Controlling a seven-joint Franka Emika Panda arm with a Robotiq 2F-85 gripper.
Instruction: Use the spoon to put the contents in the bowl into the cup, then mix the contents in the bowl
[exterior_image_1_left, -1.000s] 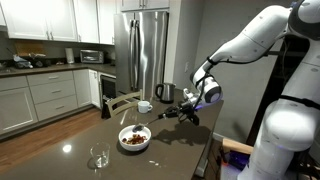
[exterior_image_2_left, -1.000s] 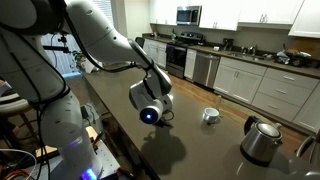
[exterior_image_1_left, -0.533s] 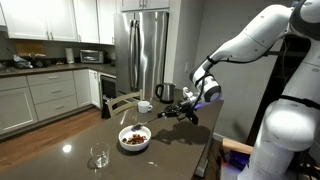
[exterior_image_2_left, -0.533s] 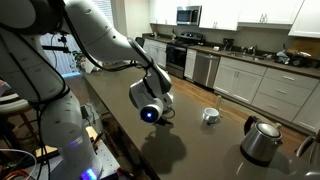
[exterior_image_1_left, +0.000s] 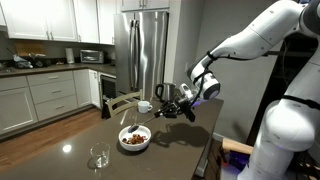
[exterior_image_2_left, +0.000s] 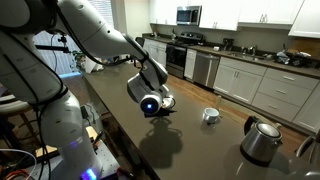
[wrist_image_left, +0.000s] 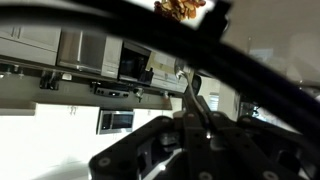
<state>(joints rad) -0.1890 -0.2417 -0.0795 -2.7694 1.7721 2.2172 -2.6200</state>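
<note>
The white bowl (exterior_image_1_left: 135, 140) stands on the dark table with a heap of brown contents (exterior_image_1_left: 134, 135) in it. My gripper (exterior_image_1_left: 167, 110) hangs just above and beside the bowl, shut on the spoon (exterior_image_1_left: 144, 120), whose thin shaft slants down toward the bowl. The small white cup (exterior_image_1_left: 145, 106) sits behind the bowl; it also shows as the cup (exterior_image_2_left: 210, 115) past the gripper (exterior_image_2_left: 160, 104), which hides the bowl there. In the wrist view the spoon handle (wrist_image_left: 190, 95) runs from the shut gripper (wrist_image_left: 193, 122) toward brown contents (wrist_image_left: 182, 8) at the picture's edge.
A clear glass (exterior_image_1_left: 98, 157) stands near the table's front edge. A steel kettle (exterior_image_1_left: 165, 94) is behind the gripper, seen also as the kettle (exterior_image_2_left: 262, 140) at the table's end. Kitchen cabinets and a fridge (exterior_image_1_left: 143, 50) lie beyond.
The gripper with the spoon has risen a little and shifted toward the cup side. The bowl, cup and glass have not moved.
</note>
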